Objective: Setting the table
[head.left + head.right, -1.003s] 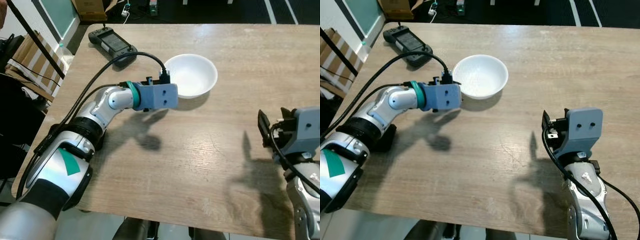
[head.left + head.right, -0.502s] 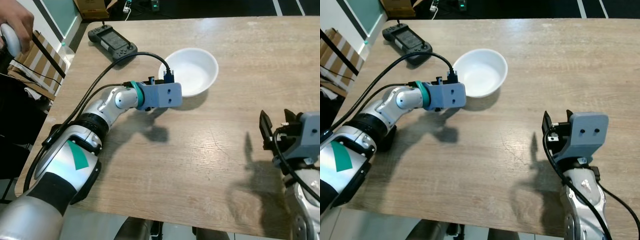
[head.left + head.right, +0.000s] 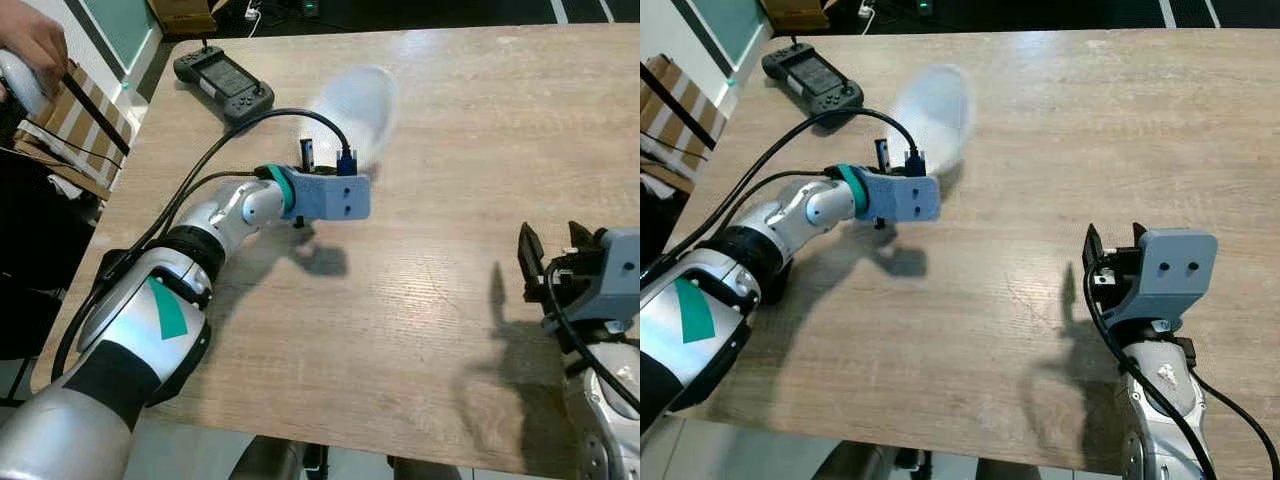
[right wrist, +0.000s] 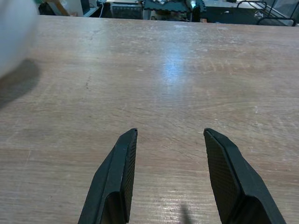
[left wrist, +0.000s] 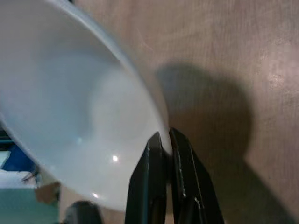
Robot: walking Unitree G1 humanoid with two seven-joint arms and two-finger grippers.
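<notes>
Now the left gripper point(image 5: 164, 148) has its jaws pinched on the rim of the white bowl point(image 3: 352, 108), holding it tilted and blurred above the far-left surface point(image 3: 450, 250), likely to carry it to a place setting. The right gripper point(image 4: 170, 179) hovers near right, jaws apart and empty.

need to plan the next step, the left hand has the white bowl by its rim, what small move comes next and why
Probably level the round white bowl slowly: the left hand pinches only its rim, and it hangs tilted and blurred above the wooden table, so the thin grip might slip.
</notes>
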